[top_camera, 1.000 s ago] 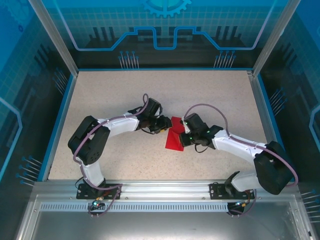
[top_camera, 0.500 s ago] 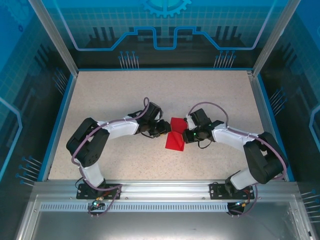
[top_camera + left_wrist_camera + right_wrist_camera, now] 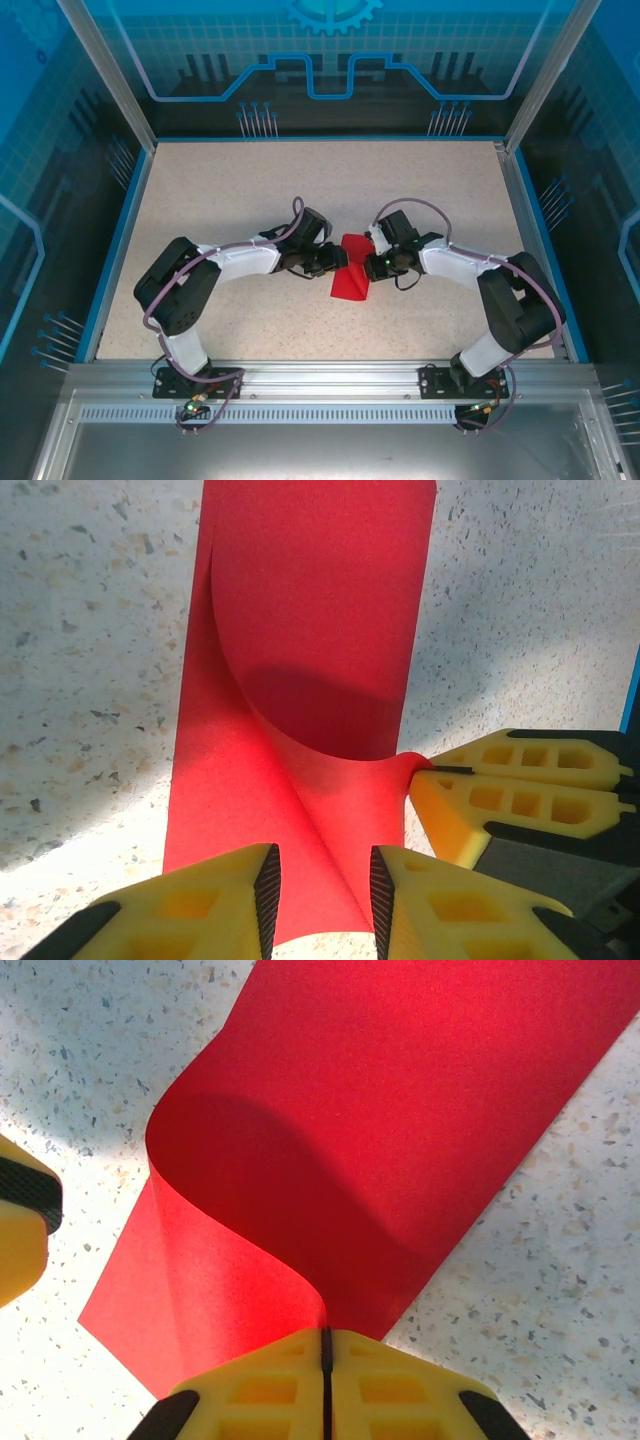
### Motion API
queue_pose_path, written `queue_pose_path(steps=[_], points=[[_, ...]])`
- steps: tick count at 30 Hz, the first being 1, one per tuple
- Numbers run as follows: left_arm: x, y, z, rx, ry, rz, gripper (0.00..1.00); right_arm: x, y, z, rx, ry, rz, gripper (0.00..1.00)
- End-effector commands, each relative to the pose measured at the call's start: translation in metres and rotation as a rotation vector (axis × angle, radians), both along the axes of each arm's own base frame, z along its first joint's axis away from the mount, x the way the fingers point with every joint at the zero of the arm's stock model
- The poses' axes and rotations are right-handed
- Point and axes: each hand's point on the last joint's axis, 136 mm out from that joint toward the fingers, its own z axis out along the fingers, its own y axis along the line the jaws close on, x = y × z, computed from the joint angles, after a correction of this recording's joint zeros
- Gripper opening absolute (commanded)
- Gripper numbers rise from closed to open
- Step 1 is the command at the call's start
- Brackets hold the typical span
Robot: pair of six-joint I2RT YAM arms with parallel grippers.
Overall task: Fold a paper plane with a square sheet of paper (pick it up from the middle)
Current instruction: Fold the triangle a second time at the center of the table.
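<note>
The square sheet of paper lies in the middle of the speckled table, directly between the two pincers, which face each other across it. It is not flat any more: one part is lifted and curls over the part that stays on the table, so a soft roll is formed.

The right pincer is closed fully. Its two yellow jaws meet in a thin dark line, and the raised edge of the red sheet goes into that line, so it has hold of the paper there. From this pincer the sheet bends up and away, then comes down again on the table in front of it.

The left pincer stands partly open, with a clear gap between its jaws. The near edge of the paper lies in that gap and under the tips. If the fingers really press the sheet, I cannot tell. The closed tip of the right pincer is just in front of the left one, a little to its right side, touching the curled paper.
</note>
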Motion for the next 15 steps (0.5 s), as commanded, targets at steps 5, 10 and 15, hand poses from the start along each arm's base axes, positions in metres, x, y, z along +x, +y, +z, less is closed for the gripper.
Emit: queue_pose_path(steps=[5,10,15], points=[[-0.0032,-0.0066,0.0071,-0.026,-0.003,-0.018,0.32,0.0030,-0.0055,-0.0043,-0.029,0.032,-0.001,0.09],[-0.0032,-0.0086,0.0067,-0.027,-0.002,-0.022,0.32,0.0030,-0.0069,-0.0064,-0.036,0.040,-0.010,0.09],[-0.0047,-0.0128,0.0065,-0.033,0.002,-0.042,0.31,0.0049,-0.0077,-0.0085,-0.047,0.040,-0.012,0.09]])
